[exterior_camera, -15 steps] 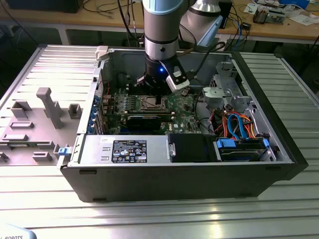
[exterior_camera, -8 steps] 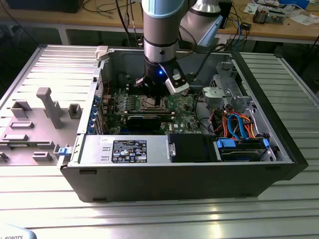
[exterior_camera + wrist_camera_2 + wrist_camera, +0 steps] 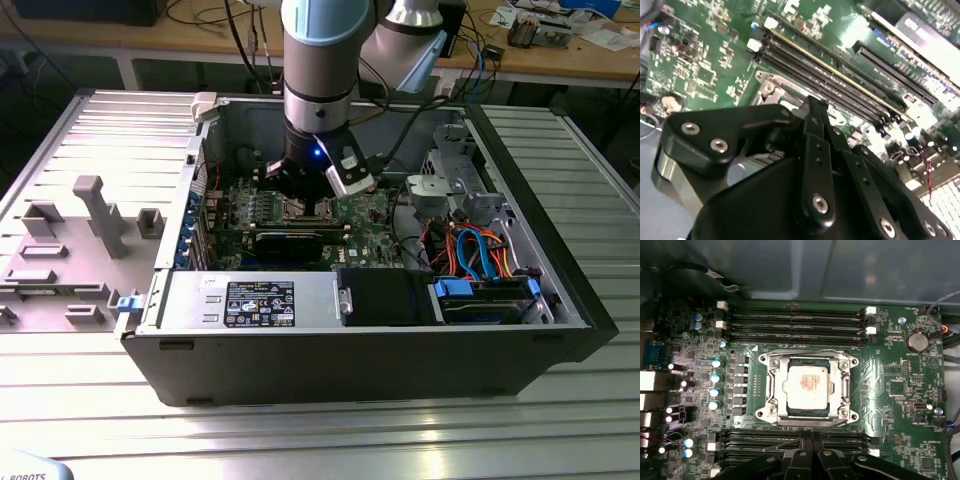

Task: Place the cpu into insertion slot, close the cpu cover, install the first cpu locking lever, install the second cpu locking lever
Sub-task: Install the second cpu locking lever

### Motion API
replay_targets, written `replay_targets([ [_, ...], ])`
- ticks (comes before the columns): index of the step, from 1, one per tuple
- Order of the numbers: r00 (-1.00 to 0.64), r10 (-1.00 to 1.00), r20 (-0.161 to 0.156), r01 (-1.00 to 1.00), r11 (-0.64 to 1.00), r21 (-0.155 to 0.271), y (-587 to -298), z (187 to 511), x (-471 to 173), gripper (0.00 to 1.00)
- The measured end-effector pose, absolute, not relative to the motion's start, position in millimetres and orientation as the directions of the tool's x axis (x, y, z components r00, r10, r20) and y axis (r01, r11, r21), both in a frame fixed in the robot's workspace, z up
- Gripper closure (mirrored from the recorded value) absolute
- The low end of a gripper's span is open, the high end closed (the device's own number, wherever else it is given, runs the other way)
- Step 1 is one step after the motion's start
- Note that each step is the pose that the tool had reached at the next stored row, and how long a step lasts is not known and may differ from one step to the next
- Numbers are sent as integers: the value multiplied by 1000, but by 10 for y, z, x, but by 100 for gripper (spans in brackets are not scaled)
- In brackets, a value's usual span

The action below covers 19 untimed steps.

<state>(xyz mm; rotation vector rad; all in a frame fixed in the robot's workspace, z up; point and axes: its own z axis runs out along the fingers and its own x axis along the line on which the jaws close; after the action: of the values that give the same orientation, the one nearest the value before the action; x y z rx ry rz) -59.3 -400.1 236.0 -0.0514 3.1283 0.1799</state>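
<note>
- We see the cpu (image 3: 806, 385) seated in the slot (image 3: 771, 390), with the cover (image 3: 845, 386) lying flat around it.
- Our hand (image 3: 807, 442) is just beside the slot, over the nearer memory rows (image 3: 795, 439), touching a locking lever.
- Its fingers (image 3: 815, 125) are pressed together, empty.

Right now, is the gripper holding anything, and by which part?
Nothing is held. The gripper is shut, its fingertips together with nothing between them; the cpu sits in the insertion slot.
</note>
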Motion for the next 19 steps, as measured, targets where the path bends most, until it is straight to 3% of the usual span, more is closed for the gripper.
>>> replay_targets([
  [4,-999,-50,22,-47,991,124,-4030,2359,-599,89],
  [19,-992,-126,19,-121,978,171,-4123,2280,-759,89],
])
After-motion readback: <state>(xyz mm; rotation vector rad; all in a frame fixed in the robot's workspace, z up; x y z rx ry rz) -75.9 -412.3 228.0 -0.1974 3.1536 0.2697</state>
